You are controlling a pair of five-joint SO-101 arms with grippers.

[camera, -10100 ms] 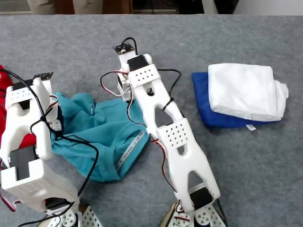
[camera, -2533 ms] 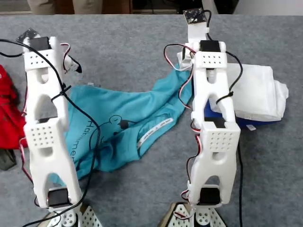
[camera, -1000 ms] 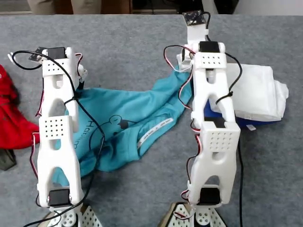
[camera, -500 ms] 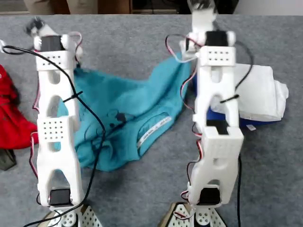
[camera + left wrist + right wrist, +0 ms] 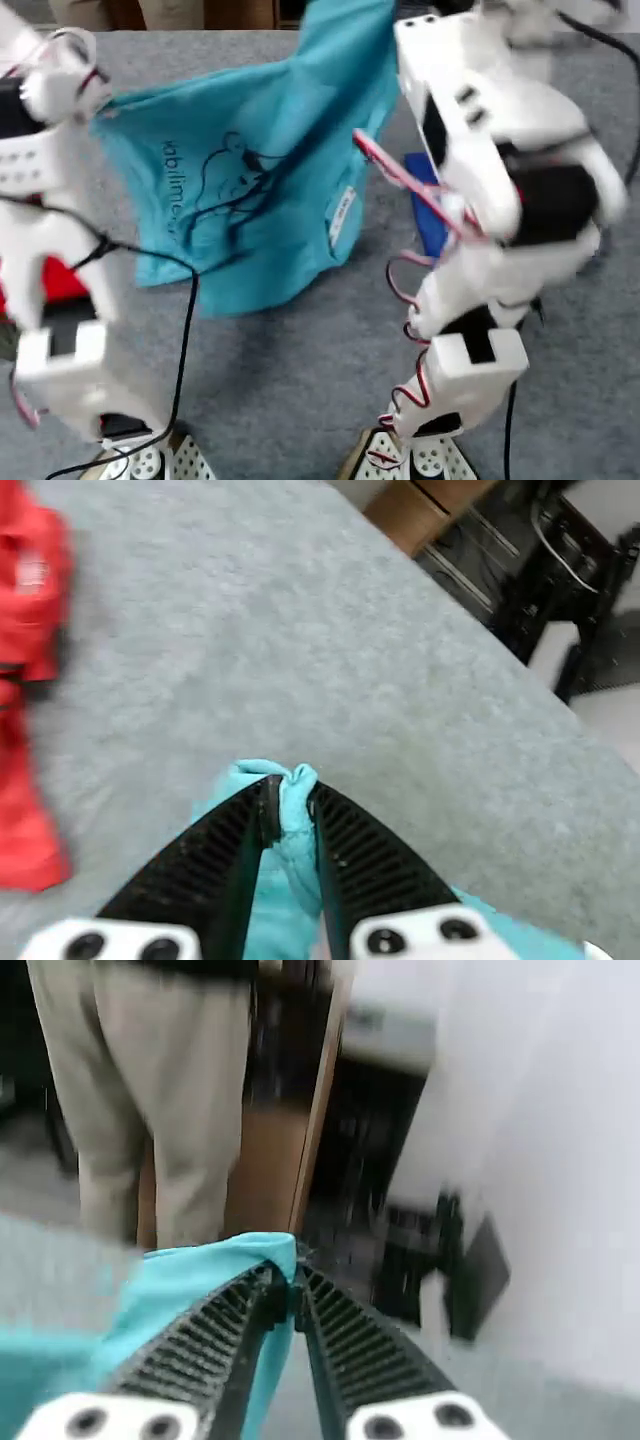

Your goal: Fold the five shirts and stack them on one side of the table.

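Note:
A teal shirt (image 5: pixel 250 170) with a dark print hangs spread in the air between the two raised arms, its lower hem near the table. My left gripper (image 5: pixel 290 800) is shut on a bunched corner of the teal shirt (image 5: pixel 288 825), high above the grey table. My right gripper (image 5: pixel 290 1295) is shut on the other teal corner (image 5: pixel 190 1280), lifted well above the table. In the high view the left arm (image 5: pixel 45 150) holds the shirt's left edge and the right arm (image 5: pixel 500 130) its right edge.
A red shirt (image 5: pixel 55 285) lies at the table's left edge, also seen as red cloth (image 5: pixel 25 680) from the left wrist. A blue folded shirt (image 5: pixel 428 210) peeks out behind the right arm. Grey table (image 5: pixel 300 380) lies open in front.
Both arms have risen sharply, lifting the teal shirt off the table so it hangs spread between them. Earlier it lay crumpled on the table.

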